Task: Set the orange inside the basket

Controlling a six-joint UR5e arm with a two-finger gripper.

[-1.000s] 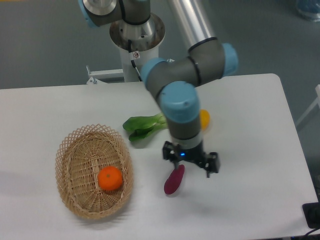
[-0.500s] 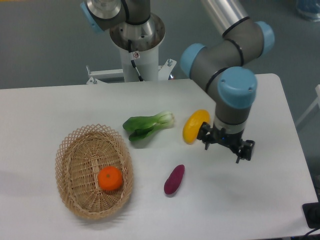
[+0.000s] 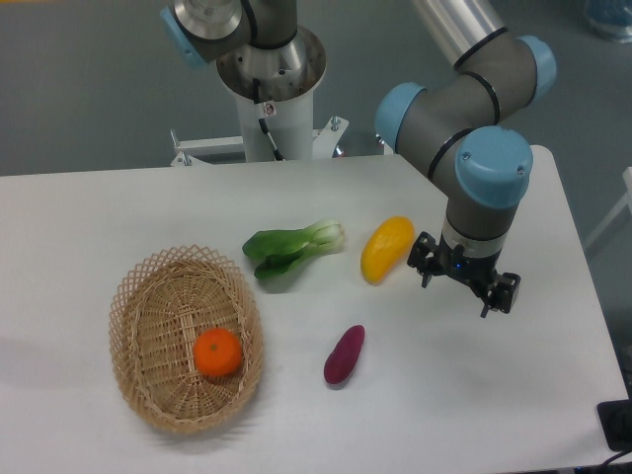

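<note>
I read the end effector (image 3: 464, 280) over the right part of the tabletop (image 3: 513, 395), its two fingers spread wide and holding nothing. It hangs just right of the yellow-orange fruit (image 3: 386, 249), not touching it as far as I can judge. Compared with a second ago it has moved well to the right: then it stood above the purple vegetable (image 3: 344, 355) and the arm covered most of the yellow-orange fruit; half a second ago it was already beside that fruit, and since then it has shifted slightly further right and up in the view. Nothing on the tabletop has changed place across the three moments.

The orange (image 3: 218, 352) lies inside the basket (image 3: 148, 286), on the woven floor, toward the near right side. The basket rests on the left part of the tabletop. The leafy green vegetable (image 3: 291, 249) lies between the basket and the yellow-orange fruit, apart from both. The purple vegetable lies nearer the front edge, right of the basket and clear of it.

Hard to make out: the fingertips are dark and small, so I cannot tell their pad surfaces. The upper arm link runs out of the top of the view, and the tabletop is cut off at the left and bottom edges.

Count: one orange, one basket, one yellow-orange fruit, one leafy green vegetable, one purple vegetable, one arm with one end effector.
</note>
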